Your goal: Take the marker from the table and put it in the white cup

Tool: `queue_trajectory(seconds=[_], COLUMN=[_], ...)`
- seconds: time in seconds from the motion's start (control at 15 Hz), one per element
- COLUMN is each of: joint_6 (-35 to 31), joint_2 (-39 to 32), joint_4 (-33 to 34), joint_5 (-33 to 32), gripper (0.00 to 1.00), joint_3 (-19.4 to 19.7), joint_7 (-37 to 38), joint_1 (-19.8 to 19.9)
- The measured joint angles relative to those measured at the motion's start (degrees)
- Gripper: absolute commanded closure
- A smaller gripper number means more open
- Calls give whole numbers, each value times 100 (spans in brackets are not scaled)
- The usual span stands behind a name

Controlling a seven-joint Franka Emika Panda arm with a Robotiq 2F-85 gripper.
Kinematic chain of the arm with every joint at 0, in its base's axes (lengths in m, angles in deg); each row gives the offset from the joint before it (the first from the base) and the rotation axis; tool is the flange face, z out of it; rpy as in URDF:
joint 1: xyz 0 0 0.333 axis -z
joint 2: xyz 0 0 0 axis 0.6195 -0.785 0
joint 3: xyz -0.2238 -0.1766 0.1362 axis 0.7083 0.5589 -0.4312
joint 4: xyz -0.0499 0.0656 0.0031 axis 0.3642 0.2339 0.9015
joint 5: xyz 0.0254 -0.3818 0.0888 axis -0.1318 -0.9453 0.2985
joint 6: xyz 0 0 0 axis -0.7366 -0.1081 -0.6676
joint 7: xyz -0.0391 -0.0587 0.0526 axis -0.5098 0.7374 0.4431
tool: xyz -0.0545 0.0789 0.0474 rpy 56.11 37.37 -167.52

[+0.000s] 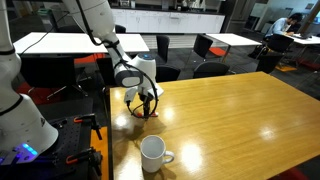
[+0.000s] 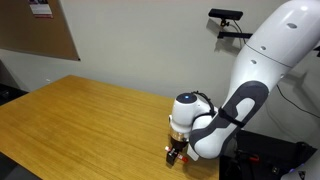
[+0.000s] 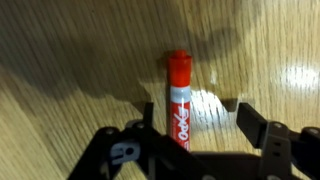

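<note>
The red marker (image 3: 178, 100) lies flat on the honey-coloured wooden table (image 1: 240, 110), its red cap pointing away in the wrist view. My gripper (image 3: 198, 115) is open and lowered over it. The marker sits between the two fingers, close to the left one. In both exterior views the gripper (image 1: 143, 106) (image 2: 177, 152) points straight down over the end of the table by the robot's base, just above the surface. The white cup (image 1: 152, 152) stands upright on the table in front of the gripper, handle to the right. The cup is out of the wrist view.
White tables (image 1: 60, 42) and dark chairs (image 1: 210, 46) stand behind the wooden table. The robot's base and a dark stand (image 1: 70, 140) are beside the table's left edge. A cork board (image 2: 40, 30) hangs on the wall.
</note>
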Motion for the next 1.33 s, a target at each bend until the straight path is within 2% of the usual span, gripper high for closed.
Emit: queue_trajectory(seconds=[0.2,0.47,0.73,1.0,1.33], joint_6=[-35,-35,-36,86,729], joint_2=[-53,-53,-38,70,736], joint_4=[42,89,109,88,-19], joint_5=[0,0,-8,-157,-470], gripper=[71,98,95,95,95], joint_3=[6,24,61,369,545], joint_7=[0,-1,1,31,22], joint_1=[5,43,36,-84,-105])
